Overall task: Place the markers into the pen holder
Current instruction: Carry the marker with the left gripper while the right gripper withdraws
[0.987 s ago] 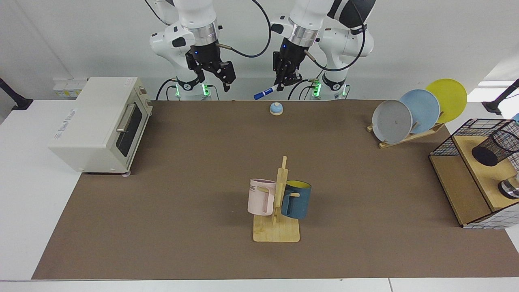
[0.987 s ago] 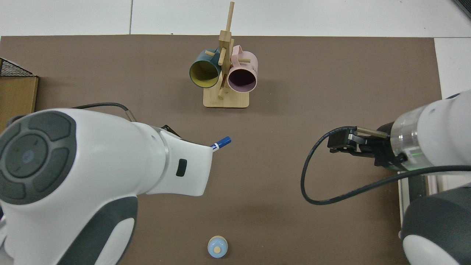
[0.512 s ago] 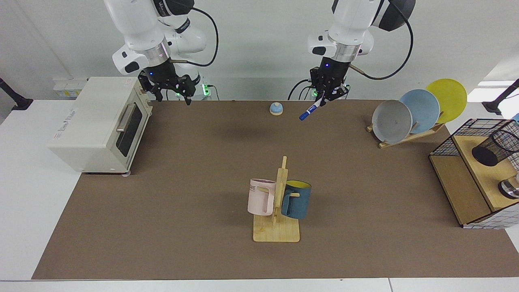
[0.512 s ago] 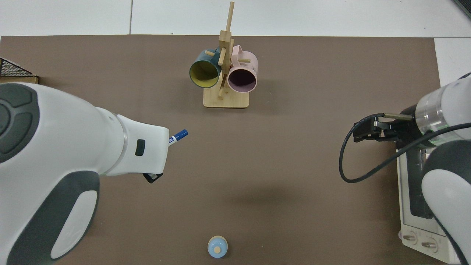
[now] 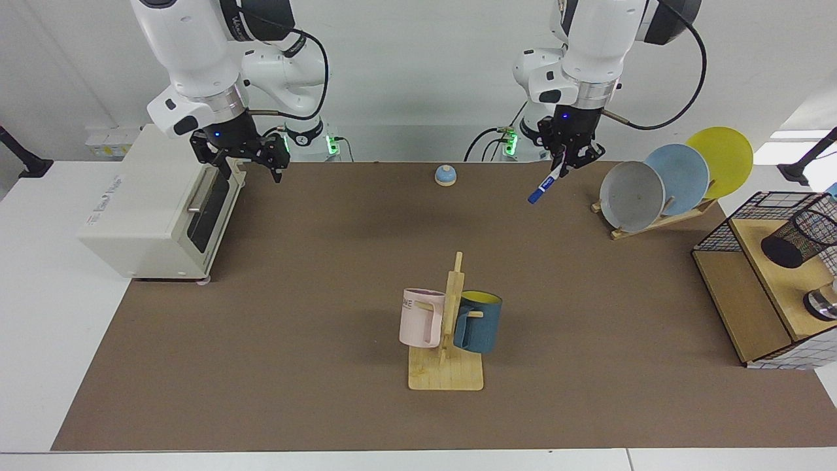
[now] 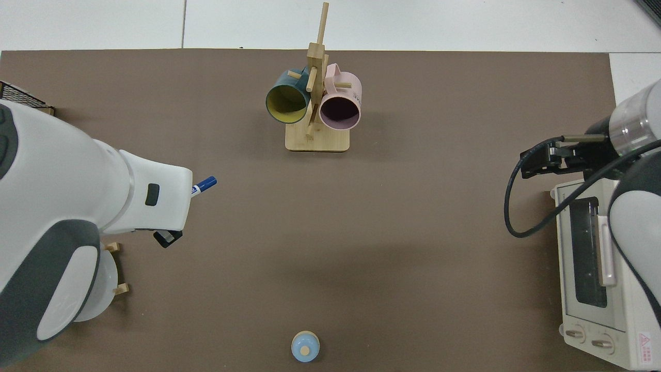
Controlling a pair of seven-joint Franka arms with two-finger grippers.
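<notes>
Left gripper (image 5: 567,161) clamped on top end of slim white blue-capped marker (image 5: 544,186), hanging tilted below; risk: pivots/slips en route to black wire-mesh pen holder (image 5: 792,241) well off to side, cap catches rim; right gripper (image 5: 252,159) waits, fingers apart.

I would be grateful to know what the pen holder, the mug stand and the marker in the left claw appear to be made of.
The pen holder looks like black wire mesh, probably metal: light shows through its wall. The mug stand seems pale unpainted wood, perhaps bamboo, with plank seams visible. The marker, held in the left claw, looks like smooth plastic, white-barrelled with a blue cap.
</notes>
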